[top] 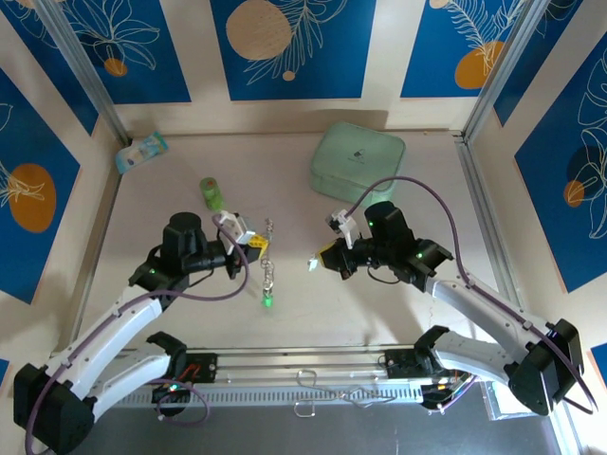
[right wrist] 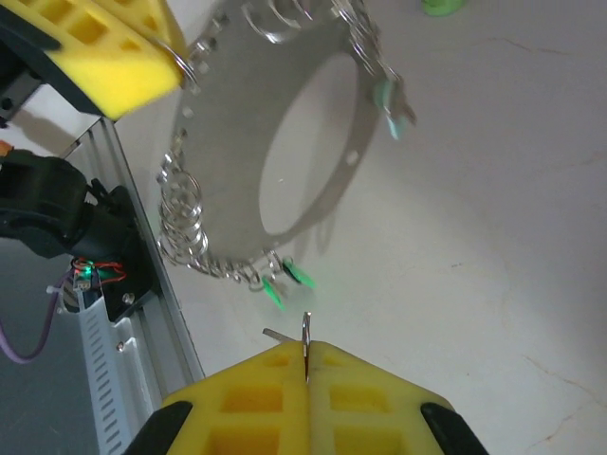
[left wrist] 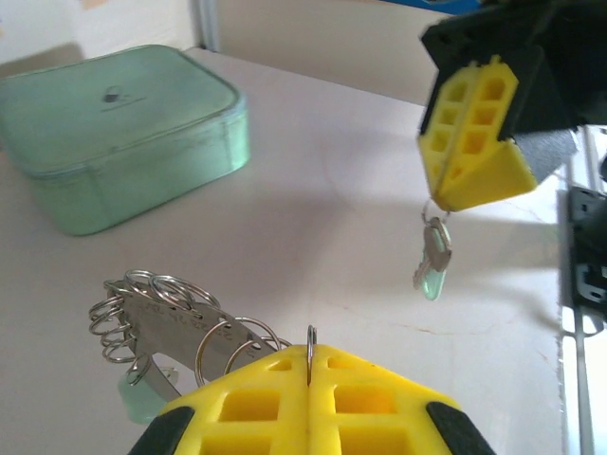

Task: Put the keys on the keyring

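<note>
Yellow pads of the left gripper are pressed fully together on a small split ring at the edge of the keyring. The keyring is lifted off the table and hangs edge-on to the overhead view, just beside the left fingertips on their right side. It is a flat oval metal band with a row of small rings along its outer edge. At least three green-headed keys already hang from those rings, two at the low end and one on the far edge.

The right gripper is likewise fully closed, pinching a small ring from which one key with a pale green head dangles free of the table. The two grippers face each other near the table centre, apart, with the keyring between them.

Clearances:
- Bare table lies below and between the two grippers.
- The mint case sits toward the far wall, well apart from the right gripper.
- The green cylinder stands upright near the left gripper, on its far side.
- A pale packet lies in the far-left corner.
- The metal rail bounds the near edge, behind both wrists.
</note>
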`<state>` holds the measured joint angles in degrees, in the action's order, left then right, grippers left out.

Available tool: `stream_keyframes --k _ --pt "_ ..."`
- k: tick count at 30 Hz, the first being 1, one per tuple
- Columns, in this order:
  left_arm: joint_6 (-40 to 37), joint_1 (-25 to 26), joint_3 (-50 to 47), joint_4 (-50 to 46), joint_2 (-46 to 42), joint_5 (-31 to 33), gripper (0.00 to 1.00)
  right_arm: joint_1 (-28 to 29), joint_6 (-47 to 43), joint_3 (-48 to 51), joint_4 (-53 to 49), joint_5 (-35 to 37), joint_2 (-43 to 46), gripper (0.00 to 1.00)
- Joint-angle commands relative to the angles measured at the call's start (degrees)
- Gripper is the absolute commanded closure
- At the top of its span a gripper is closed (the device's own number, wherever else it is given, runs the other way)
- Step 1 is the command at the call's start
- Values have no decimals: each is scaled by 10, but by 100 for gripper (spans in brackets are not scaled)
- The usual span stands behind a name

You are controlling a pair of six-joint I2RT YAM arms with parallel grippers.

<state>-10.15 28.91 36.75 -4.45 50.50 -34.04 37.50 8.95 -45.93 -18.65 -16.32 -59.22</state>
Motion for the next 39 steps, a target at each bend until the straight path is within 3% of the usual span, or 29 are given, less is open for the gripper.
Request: stream_keyframes --k 1,5,18,39 --pt "-35 31 -8 48 11 -35 100 7 -60 -5 -15 -37 4 100" --pt "-81 60 -8 56 24 -38 100 15 -94 -26 -40 -64 -10 100" --pt "-176 91 1 52 40 -14 100 63 -139 -99 -80 -51 -74 100" --pt "-191 101 11 36 48 -15 100 86 -126 -114 -41 0 -102 100"
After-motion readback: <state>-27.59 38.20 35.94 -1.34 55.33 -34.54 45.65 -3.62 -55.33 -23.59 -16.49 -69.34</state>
